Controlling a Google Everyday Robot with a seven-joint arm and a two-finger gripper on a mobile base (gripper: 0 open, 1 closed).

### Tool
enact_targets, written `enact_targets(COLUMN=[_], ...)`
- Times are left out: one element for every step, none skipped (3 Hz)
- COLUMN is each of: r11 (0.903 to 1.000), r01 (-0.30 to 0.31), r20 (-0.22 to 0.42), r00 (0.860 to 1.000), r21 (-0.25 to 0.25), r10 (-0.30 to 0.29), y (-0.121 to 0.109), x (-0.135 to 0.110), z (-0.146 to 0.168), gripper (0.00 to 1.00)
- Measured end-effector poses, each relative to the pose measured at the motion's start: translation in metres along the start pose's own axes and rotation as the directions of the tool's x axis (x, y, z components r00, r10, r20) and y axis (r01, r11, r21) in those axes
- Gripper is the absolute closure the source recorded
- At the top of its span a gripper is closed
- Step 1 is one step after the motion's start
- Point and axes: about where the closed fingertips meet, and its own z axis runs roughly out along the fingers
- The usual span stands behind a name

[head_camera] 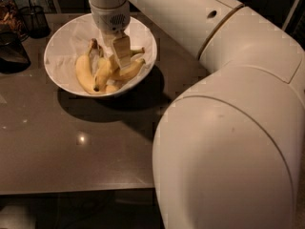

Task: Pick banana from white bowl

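The white bowl [62, 42] sits at the back left of the dark table, lined with crumpled white paper. Several yellow bananas lie in it, overlapping. The long banana [103, 73] runs diagonally from a stem near the bowl's right rim down to the front left, partly hidden by the gripper. A shorter banana with a dark stem [85, 75] lies to its left. My gripper [121, 52] hangs straight down from the white wrist into the middle of the bowl, right on the bananas.
A dark wire-mesh cup [34, 19] and a dark object [10, 51] stand at the table's far left. My large white arm [228, 142] fills the right half of the view. The table's front edge [71, 190] runs along the bottom left.
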Motion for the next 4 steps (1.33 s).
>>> enact_targets(r11=[0.9996, 0.9990, 0.9979, 0.9967], r01=[0.014, 0.032, 0.054, 0.071], r20=[-0.004, -0.016, -0.032, -0.037], r00=[1.000, 0.999, 0.998, 0.997], r21=[-0.023, -0.032, -0.036, -0.040], r10=[-0.014, -0.033, -0.055, -0.072], y=[0.001, -0.001, -0.007, -0.011], x=[0.000, 0.000, 0.000, -0.001], z=[0.012, 0.017, 0.019, 0.023], gripper=[0.43, 0.44, 0.43, 0.43])
